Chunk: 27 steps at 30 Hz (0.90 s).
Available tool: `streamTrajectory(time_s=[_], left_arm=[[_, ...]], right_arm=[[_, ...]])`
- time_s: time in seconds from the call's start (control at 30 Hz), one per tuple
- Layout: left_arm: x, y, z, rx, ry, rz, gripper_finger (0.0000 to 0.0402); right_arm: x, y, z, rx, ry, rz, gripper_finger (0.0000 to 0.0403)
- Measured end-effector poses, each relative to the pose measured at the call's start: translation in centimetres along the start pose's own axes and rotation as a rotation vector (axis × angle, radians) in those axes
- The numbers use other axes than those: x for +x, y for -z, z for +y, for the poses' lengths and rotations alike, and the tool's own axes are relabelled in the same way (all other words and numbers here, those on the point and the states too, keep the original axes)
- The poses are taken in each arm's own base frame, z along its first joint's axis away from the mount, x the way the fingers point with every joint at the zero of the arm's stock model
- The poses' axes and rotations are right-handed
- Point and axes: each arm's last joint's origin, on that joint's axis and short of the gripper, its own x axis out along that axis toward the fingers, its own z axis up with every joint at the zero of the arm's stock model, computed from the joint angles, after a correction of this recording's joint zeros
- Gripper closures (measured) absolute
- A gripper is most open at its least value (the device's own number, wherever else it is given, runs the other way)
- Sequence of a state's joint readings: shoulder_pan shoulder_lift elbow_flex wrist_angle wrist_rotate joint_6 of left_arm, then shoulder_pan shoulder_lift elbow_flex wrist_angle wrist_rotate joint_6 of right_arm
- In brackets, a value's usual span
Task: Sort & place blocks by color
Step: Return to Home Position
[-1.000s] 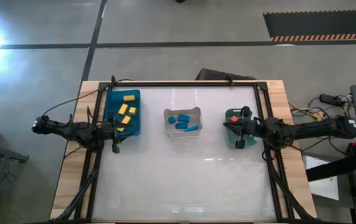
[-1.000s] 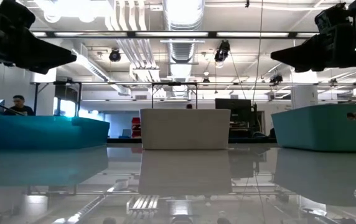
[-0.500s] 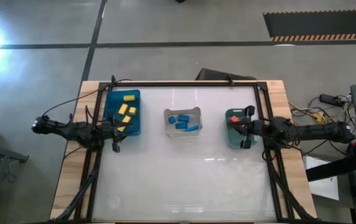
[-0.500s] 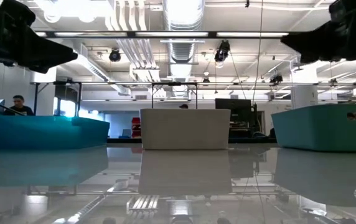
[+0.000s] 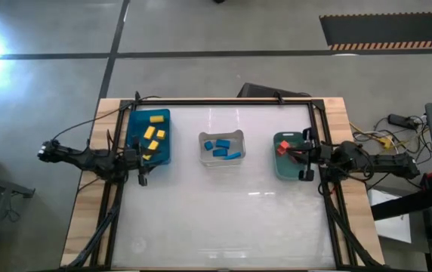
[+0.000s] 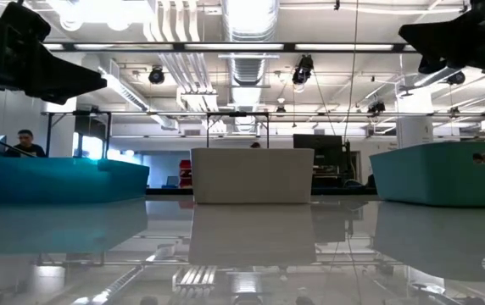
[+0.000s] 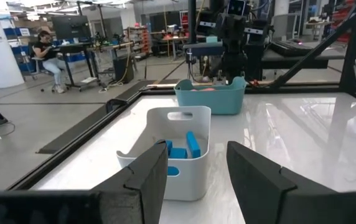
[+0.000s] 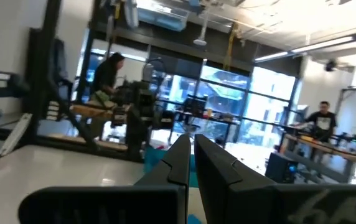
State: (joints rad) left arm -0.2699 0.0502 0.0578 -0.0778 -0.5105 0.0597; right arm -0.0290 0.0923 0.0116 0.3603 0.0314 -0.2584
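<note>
Yellow blocks (image 5: 152, 134) lie in the blue bin (image 5: 131, 121), on the left arm's side of the pale middle bin (image 5: 202, 158). The middle bin itself holds the blue blocks (image 5: 222, 148). A red block (image 5: 282, 149) shows in the green bin (image 5: 279, 173), on the right arm's side of the middle bin. All three bins stand on the white tabletop (image 5: 216, 215). The left claw (image 7: 196, 155), fingers spread, hangs by the blue bin. The right claw (image 8: 191, 149), fingers pressed together, hangs by the green bin.

In the low view, the walls of the blue bin (image 6: 64, 180), white bin (image 6: 253, 175) and green bin (image 6: 442, 174) hide the blocks (image 5: 150, 133). The top edge cuts off the left arm (image 6: 32, 66) and right arm (image 6: 467, 38).
</note>
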Motion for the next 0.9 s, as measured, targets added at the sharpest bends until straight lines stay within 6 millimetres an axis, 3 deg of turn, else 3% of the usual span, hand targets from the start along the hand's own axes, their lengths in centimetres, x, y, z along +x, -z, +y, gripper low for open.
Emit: streamTrajectory(time_s=[0.27,0.43,0.63,0.9], left_arm=[[0.1,0.0,0.0,0.003,0.001,0.006,0.0252],[0.0,0.0,0.0,0.003,0.001,0.006,0.0252],[0.1,0.1,0.0,0.004,0.001,0.007,0.0252],[0.1,0.1,0.0,0.004,0.001,0.007,0.0252]], right_arm=[[-0.5,0.3,0.5,-0.027,-0.084,0.018,0.039],[-0.7,-0.8,0.8,-0.022,-0.227,-0.117,0.039],[-0.8,-1.6,0.7,-0.043,-0.222,-0.191,0.039],[-0.6,-1.4,0.8,0.015,-0.234,-0.157,0.039]])
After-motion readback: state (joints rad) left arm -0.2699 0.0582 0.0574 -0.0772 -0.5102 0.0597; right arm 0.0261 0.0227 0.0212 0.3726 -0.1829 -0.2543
